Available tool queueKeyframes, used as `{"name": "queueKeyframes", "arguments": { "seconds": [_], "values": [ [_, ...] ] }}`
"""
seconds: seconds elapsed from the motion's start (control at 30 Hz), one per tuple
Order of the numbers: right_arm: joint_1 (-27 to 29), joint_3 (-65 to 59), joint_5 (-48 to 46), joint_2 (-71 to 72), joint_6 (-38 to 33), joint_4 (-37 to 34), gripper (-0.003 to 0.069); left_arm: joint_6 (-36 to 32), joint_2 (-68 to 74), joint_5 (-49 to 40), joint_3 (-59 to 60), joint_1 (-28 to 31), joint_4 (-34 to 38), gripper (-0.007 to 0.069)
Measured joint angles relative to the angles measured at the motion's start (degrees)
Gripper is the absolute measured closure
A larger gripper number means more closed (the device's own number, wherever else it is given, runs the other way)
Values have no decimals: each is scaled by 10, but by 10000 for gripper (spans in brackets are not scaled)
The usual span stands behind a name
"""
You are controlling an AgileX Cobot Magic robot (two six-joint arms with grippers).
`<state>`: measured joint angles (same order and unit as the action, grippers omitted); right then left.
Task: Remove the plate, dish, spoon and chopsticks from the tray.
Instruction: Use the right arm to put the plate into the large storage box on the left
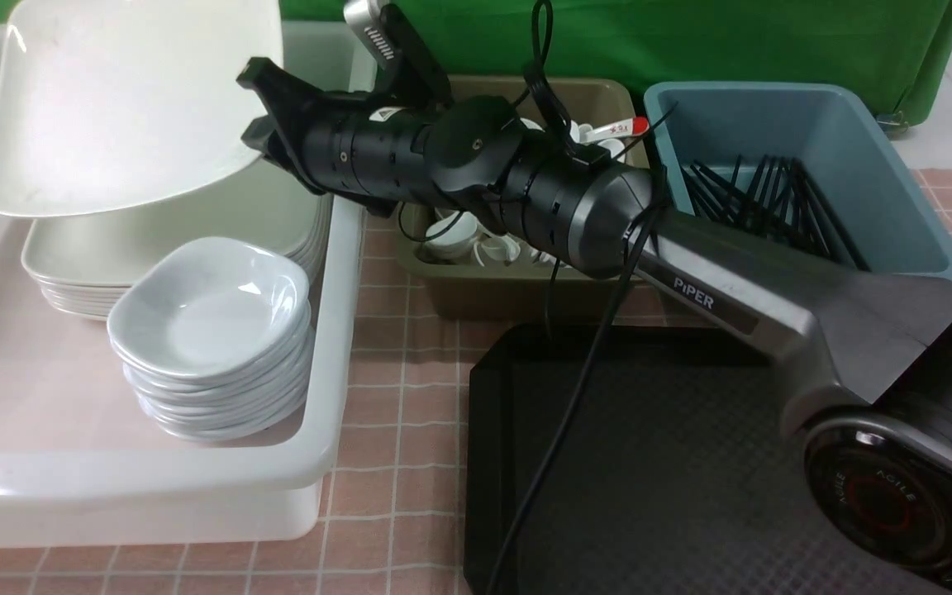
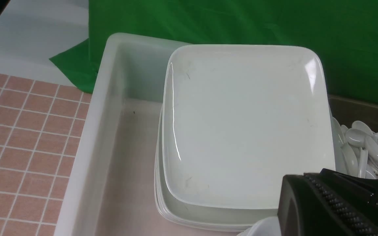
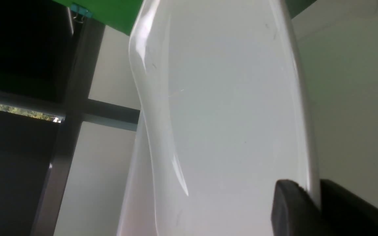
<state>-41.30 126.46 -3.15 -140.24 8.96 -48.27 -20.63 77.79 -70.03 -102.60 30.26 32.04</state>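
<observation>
Between the right jaws, clamped on its rim, the plate [image 1: 125, 99] is held tilted above the plate stack [image 1: 278, 211]. The tray [image 1: 691, 463] is seen bare where visible; only release is judged left. Left jaws are shut, empty.

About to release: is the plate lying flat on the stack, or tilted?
Tilted. The front view shows the plate angled above the plate stack, its edge pinched in the right pincer.
</observation>
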Motion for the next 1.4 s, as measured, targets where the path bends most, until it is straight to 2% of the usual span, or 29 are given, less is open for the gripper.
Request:
{"name": "queueKeyframes", "arguments": {
  "seconds": [0.47, 0.83, 0.97, 1.13, 1.4],
  "values": [
    [1, 0, 43, 0, -2, 11, 533, -1, 0, 0, 0, 0, 0, 624],
    [10, -4, 36, -5, 0, 30, 526, -1, 0, 0, 0, 0, 0, 624],
    [15, -6, 36, -5, 0, 30, 498, -1, 0, 0, 0, 0, 0, 624],
    [17, -6, 42, -5, -2, 29, 414, -1, 0, 0, 0, 0, 0, 624],
    [18, -6, 51, -5, -6, 29, 397, -1, 0, 0, 0, 0, 0, 624]
  ]
}}
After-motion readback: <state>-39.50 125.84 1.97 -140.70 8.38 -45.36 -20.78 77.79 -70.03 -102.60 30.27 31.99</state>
